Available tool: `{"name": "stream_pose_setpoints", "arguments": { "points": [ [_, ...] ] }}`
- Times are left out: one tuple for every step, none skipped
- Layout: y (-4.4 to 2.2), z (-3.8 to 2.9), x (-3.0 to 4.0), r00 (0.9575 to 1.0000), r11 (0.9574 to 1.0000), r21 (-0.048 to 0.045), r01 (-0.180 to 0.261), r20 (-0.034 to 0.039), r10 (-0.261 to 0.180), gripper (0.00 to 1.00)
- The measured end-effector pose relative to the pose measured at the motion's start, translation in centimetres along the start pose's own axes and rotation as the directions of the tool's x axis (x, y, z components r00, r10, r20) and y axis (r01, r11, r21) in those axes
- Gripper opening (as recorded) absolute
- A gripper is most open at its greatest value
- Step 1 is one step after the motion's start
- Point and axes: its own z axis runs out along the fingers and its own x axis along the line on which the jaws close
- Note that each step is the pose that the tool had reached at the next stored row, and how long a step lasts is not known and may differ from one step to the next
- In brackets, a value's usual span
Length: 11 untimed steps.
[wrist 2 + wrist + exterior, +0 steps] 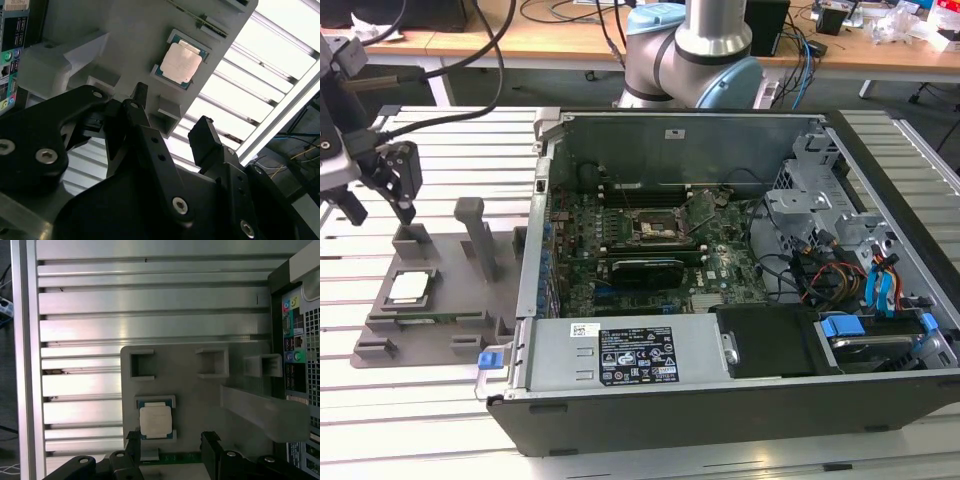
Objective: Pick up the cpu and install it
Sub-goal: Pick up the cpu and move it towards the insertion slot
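Note:
The cpu (408,287), a small square chip with a pale metal top, lies flat in a recess of the grey fixture plate (440,335) at the exterior view's left. Both wrist views show it too: the cpu (181,62) and the cpu (155,421) sit in that same recess. My gripper (380,210) hangs above the plate's far end, apart from the chip. Its black fingers (202,135) stand open with nothing between them, and the gripper (171,445) sits at the picture's edge just beyond the chip. The motherboard's socket (655,225) lies inside the open computer case.
The open computer case (720,370) stands right of the fixture, its metal side wall close to the plate. Upright grey posts (480,235) rise from the fixture near the chip. A ribbed aluminium table (150,300) lies underneath. The arm's base (695,50) stands behind the case.

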Motion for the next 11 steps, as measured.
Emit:
{"name": "stream_pose_setpoints", "arguments": {
  "points": [
    [0.00, 0.06, 0.00, 1.0000, 1.0000, 0.0000, 0.000, -0.0001, 0.000, 0.60],
    [0.00, 0.10, 0.00, 1.0000, 1.0000, 0.0000, 0.000, 0.0000, 0.000, 0.60],
    [0.00, 0.21, 0.01, 1.0000, 1.0000, 0.0000, 0.000, 0.0000, 0.000, 0.60],
    [0.00, 0.33, 0.01, 1.0000, 1.0000, 0.0000, 0.000, 0.0000, 0.000, 0.60],
    [0.00, 0.42, 0.01, 1.0000, 1.0000, 0.0000, 0.000, 0.0001, 0.000, 0.60],
    [0.00, 0.52, 0.01, 1.0000, 1.0000, 0.0000, 0.000, 0.0000, 0.000, 0.60],
    [0.00, 0.57, 0.02, 1.0000, 1.0000, -0.0001, 0.000, 0.0000, 0.000, 0.60],
    [0.00, 0.61, 0.02, 1.0000, 1.0000, -0.0001, 0.000, 0.0000, 0.000, 0.60],
    [0.00, 0.72, 0.02, 1.0000, 1.0000, 0.0000, 0.000, 0.0001, 0.000, 0.60],
    [0.00, 0.76, 0.02, 1.0000, 1.0000, 0.0000, 0.000, 0.0000, 0.000, 0.60],
    [0.00, 0.80, 0.02, 1.0000, 1.0000, 0.0000, 0.000, 0.0000, 0.000, 0.60]
  ]
}}
